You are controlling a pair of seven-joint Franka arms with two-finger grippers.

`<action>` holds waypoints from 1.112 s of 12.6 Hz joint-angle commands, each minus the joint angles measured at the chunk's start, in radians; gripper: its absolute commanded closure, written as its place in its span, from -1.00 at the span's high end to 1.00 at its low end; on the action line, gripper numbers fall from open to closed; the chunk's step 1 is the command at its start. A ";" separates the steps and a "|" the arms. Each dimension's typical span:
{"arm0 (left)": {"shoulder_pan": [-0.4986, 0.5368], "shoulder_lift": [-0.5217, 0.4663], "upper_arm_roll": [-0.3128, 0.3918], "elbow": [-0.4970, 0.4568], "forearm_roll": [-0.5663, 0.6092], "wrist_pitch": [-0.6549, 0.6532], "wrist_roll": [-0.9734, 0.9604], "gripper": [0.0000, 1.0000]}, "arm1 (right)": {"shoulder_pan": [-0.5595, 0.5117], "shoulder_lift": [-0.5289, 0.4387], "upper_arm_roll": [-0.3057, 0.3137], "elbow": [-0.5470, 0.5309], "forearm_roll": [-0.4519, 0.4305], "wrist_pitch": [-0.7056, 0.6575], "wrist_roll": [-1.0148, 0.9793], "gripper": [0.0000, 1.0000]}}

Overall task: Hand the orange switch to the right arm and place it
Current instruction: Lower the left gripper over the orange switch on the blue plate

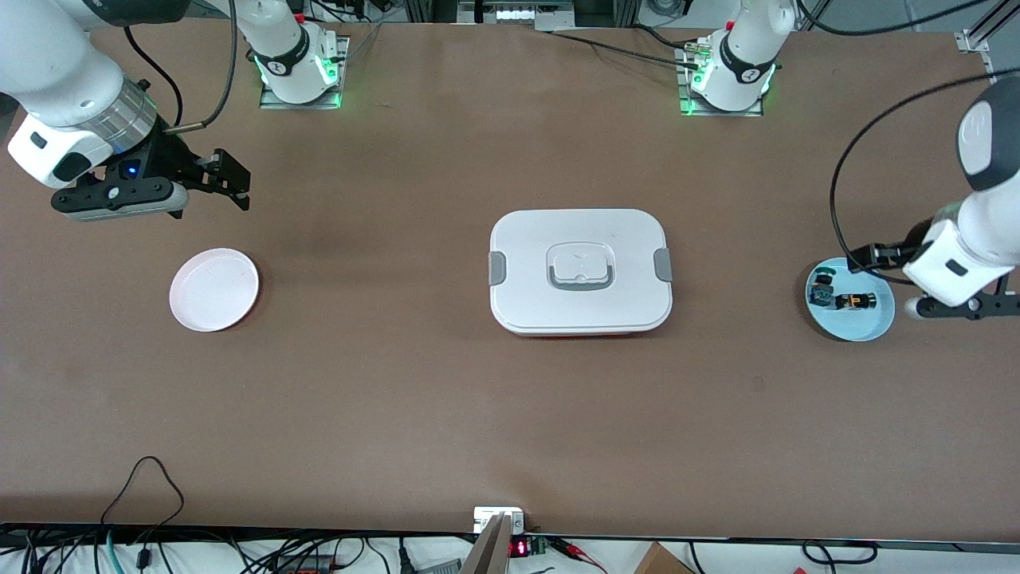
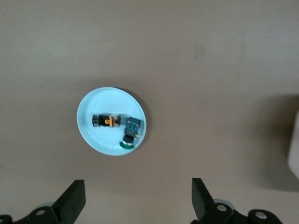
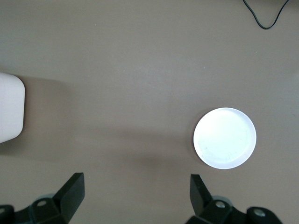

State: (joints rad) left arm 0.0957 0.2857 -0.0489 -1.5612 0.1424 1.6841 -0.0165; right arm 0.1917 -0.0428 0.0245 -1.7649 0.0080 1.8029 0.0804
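Left claw (image 1: 876, 257) partly hidden under its own wrist, white lidded box (image 2: 294, 140) cut by the left wrist view's edge, switch markings too small to read

You can read no words or labels; only unreadable red glowing digits show on the small display (image 1: 518, 548) at the table's near edge.

1. The left arm (image 1: 984, 191) comes from its base at the top of the front view and bends down at its end of the table, wrist tilted.
2. The left gripper (image 2: 138, 203) hangs in the air, fingers spread wide with nothing between them.
3. The right arm (image 1: 68, 96) reaches over its own end of the table.
4. The right gripper (image 3: 135, 198) hangs in the air too, fingers wide apart and holding nothing.
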 commanded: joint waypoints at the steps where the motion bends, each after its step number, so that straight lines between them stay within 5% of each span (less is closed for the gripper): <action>1: 0.080 0.061 -0.006 0.023 0.017 0.066 0.113 1.00 | 0.005 0.009 -0.002 0.019 0.000 -0.005 0.009 1.00; 6: 0.176 0.116 -0.006 -0.075 0.017 0.319 0.274 1.00 | 0.024 0.164 -0.002 0.028 0.004 -0.016 -0.014 1.00; 14: 0.269 0.101 -0.006 -0.416 0.016 0.768 0.314 1.00 | 0.028 0.129 -0.012 0.134 0.013 -0.172 -0.068 1.00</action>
State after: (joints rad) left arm 0.3521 0.4315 -0.0440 -1.8918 0.1428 2.3942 0.2904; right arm 0.2256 0.0876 0.0204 -1.6738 0.0082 1.6836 0.0497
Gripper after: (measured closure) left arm 0.000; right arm 0.000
